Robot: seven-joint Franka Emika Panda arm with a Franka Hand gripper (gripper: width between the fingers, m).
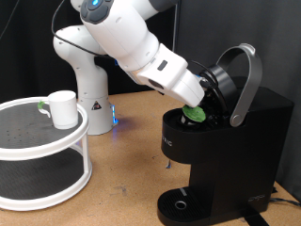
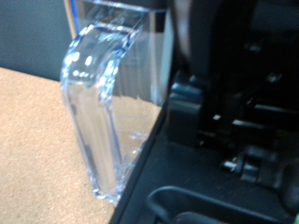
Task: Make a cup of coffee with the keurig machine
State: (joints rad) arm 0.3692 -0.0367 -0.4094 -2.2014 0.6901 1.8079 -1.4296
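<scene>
The keurig machine stands on the tabletop at the exterior view's right with its silver-grey lid handle raised, and the jaws reach into its open brew head, right by a green-topped pod; whether they grip anything I cannot tell. The white arm slopes down from the exterior view's upper left. The cup stands upright on a white round rack, well apart at the left.

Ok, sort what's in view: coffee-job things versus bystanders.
Job:
- keurig machine, lid raised
- green-topped pod at its open brew head
- gripper at that head
- cup on the white tiered stand
- clear water tank

Bystanders:
- wooden table
</scene>
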